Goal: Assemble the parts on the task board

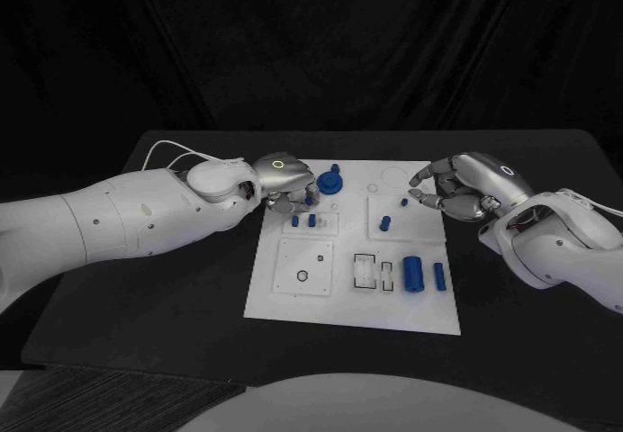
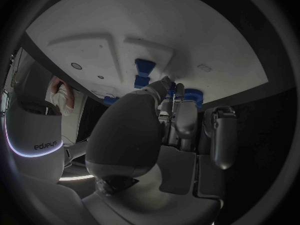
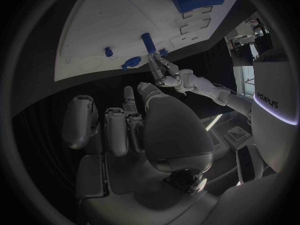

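Left robot hand (image 1: 288, 184) on blue part (image 1: 331, 183); right robot hand (image 1: 457, 189) curled, empty.

Left hand (image 1: 284, 183) sits at the task board (image 1: 353, 310) top-left corner, fingers by a blue round part (image 1: 331, 184), maybe touching. Right hand (image 1: 464, 185) hovers w/ curled fingers near the top-right edge.

The task board (image 1: 353, 310) lies in the middle of the table (image 1: 546, 342). The left hand (image 1: 285, 184) is over its far left corner, the right hand (image 1: 461, 189) at its far right edge. Two parts (image 1: 425, 274) lie side by side near its right edge.
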You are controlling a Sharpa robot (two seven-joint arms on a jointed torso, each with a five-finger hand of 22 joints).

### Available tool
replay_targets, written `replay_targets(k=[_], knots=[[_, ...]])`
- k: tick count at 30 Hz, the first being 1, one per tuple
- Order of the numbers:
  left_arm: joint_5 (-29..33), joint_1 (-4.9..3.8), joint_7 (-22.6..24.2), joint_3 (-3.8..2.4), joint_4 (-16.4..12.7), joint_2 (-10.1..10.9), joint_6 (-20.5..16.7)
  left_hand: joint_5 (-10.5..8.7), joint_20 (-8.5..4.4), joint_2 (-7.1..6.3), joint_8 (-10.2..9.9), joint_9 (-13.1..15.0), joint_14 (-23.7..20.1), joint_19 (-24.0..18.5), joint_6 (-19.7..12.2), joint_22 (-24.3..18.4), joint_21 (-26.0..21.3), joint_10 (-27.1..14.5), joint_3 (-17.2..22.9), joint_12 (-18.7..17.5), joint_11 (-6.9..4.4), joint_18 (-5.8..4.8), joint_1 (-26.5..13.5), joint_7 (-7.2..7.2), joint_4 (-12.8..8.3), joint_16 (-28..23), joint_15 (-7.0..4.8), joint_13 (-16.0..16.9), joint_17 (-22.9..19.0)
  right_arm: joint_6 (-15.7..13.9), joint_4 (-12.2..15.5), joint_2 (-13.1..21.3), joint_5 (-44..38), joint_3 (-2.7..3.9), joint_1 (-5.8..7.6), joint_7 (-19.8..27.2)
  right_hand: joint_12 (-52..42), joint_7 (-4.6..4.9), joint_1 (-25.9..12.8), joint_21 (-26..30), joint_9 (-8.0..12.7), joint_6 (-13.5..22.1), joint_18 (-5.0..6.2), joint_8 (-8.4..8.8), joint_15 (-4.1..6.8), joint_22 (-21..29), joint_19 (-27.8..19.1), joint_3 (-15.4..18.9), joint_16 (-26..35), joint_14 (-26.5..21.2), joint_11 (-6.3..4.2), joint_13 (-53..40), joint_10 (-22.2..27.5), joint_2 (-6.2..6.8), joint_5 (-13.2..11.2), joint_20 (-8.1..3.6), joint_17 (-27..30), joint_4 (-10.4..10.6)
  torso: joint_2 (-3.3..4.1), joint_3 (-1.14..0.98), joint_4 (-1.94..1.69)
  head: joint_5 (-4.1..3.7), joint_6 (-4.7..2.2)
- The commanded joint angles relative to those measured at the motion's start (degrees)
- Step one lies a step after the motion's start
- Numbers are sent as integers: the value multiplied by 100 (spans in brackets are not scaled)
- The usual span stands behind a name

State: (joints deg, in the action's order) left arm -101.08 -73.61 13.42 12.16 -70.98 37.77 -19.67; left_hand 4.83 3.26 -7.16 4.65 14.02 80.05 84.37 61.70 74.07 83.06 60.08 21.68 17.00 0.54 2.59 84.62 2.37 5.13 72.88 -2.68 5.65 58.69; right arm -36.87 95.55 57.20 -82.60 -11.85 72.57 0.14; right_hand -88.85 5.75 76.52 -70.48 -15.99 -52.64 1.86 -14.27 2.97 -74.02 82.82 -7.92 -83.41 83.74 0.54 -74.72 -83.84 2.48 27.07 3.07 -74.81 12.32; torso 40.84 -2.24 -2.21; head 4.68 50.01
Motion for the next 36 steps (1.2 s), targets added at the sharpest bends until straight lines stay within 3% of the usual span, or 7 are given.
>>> replay_targets(k=[1, 9, 16, 28, 30, 33, 36], knots=[[-4, 21, 81, -1, 19, -10, 87, -55, -23, -40, -84, -85, -37, 173, -93, 1350, -69, 84, 206, -52, -45, -76, 17, -5, 1, -90, -102, 3, -51, 27, 13, 8, -11, 3, -17, -99, -115, -14, 35, -23, 63, -45, 221, -102, 3, -1063, 35, -136, -2, 428, 42, -1528, -616, -13, 119, 10, -500, -45, 0, -1, 1, 0, -1], [-4, 34, 73, -1, 26, 35, 15, -101, 11, -251, -106, -295, -173, 74, -796, 1298, -256, -663, 111, -401, 79, -38, -138, -305, 133, -199, -15, -93, -235, 28, 12, 15, -11, 3, -21, -114, -115, -14, 35, -23, 63, -45, 221, -102, 3, -1063, 35, -136, -2, 428, 42, -1528, -616, -13, 119, 10, -500, -45, 3, -2, -1, 6, -1], [-4, 35, 79, -2, 20, 137, -412, -121, 25, -271, -104, -364, -160, 82, -957, 1304, -246, -940, 16, -389, 110, -41, -134, -406, 150, -144, 3, -84, -176, 27, -2, 31, -11, 3, -21, -129, -115, -14, 35, -23, 63, -45, 221, -102, 3, -1063, 35, -136, -2, 428, 42, -1528, -616, -13, 119, 10, -500, -45, 1, 2, -4, 11, -1], [-4, 14, -33, -3, 10, 444, -1378, -142, 41, -274, -98, -399, -129, 109, -1019, 1317, -205, -912, -35, -270, 170, -51, -112, -460, 166, -101, 50, -46, -135, 6, 21, 114, -11, 4, -16, -141, -115, -13, 43, -17, 66, -40, 222, -99, 3, -1061, 33, -140, 4, 425, 43, -1528, -616, -8, 119, 11, -490, -51, -4, 3, -6, -17, -1], [3, -18, -55, -3, -40, 543, -1428, -140, 44, -274, -97, -404, -131, 103, -1028, 1313, -218, -903, -35, -247, 155, -48, -92, -469, 165, -107, 47, -40, -149, 7, 42, 148, -13, 5, -1, -149, -115, -15, 57, -4, 66, -41, 225, -100, 2, -1057, 28, -144, 6, 424, 42, -1528, -616, 0, 119, 11, -487, -63, -7, 6, -6, -27, -1], [159, -191, -85, -3, -179, 763, -1371, -154, 45, -295, -94, -422, -170, 77, -1051, 1296, -273, -952, -21, -218, 81, -35, -34, -514, 161, -162, 11, -37, -239, -5, 39, 184, -31, 5, 128, -182, -106, -14, 111, 20, 69, -45, 230, -102, 3, -1050, 16, -154, 12, 421, 42, -1512, -606, 33, 113, 12, -477, -106, -8, 7, -6, -42, -1], [339, -310, -85, -3, -304, 921, -1320, -170, 36, -329, -101, -469, -428, -61, -1147, 1220, -529, -1171, -29, -220, 46, 20, -8, -546, 205, -491, -27, -47, -700, 14, 12, 180, -47, 5, 235, -219, -36, -9, 143, 58, 74, -43, 237, -99, 1, -1039, 0, -162, 18, 418, 45, -1384, -527, 54, 104, 13, -468, -129, -6, 9, -3, -58, -1]])
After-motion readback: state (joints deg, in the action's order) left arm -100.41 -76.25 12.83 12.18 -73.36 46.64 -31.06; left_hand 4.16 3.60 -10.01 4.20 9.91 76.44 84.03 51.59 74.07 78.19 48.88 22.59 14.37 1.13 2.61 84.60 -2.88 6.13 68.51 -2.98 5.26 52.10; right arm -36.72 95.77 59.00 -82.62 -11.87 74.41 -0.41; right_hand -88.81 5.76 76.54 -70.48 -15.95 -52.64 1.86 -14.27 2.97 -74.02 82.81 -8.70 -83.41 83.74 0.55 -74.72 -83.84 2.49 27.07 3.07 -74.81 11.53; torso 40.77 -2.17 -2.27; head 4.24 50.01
